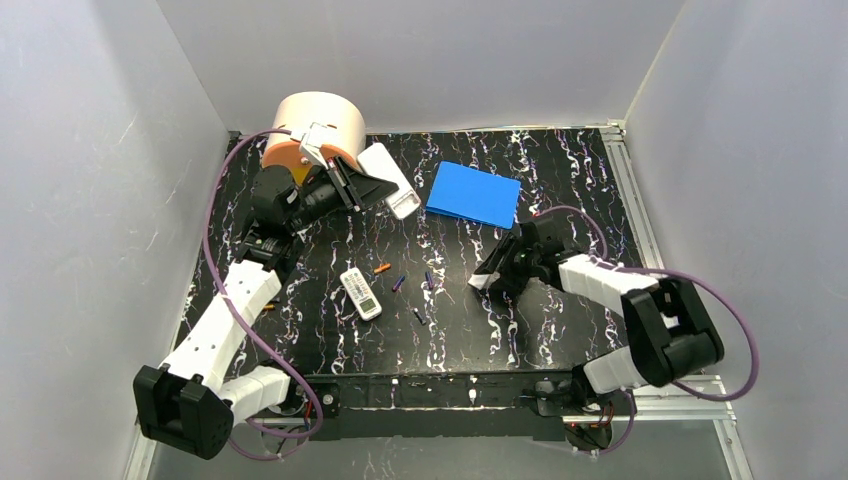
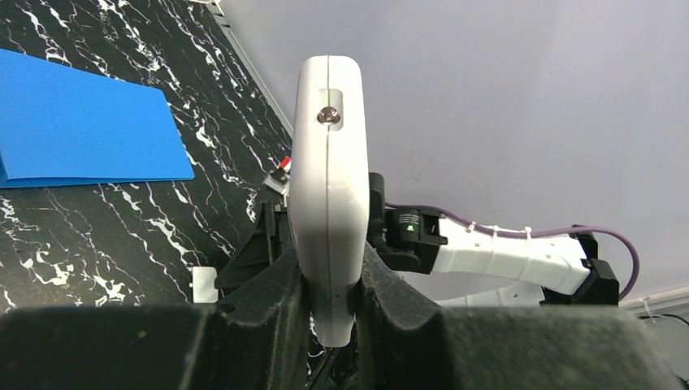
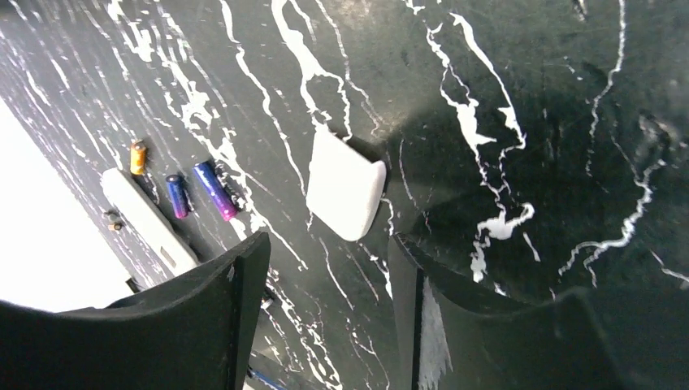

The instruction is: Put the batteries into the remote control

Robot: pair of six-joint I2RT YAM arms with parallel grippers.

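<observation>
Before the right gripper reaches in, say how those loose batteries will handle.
The batteries are small smooth cylinders lying on their sides, so a nudge would probably roll them across the flat table. They look rigid and likely slick; an off-centre pinch by the open right gripper might squirt one out.

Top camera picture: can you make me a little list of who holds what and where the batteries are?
left gripper: shut on big white remote, gripped edge-on
right gripper: open, over small white cover lying on table
batteries: loose on table beside small remote; one orange, two purple show clearly
blue sheet: flat, far side
round tub: far left corner
</observation>
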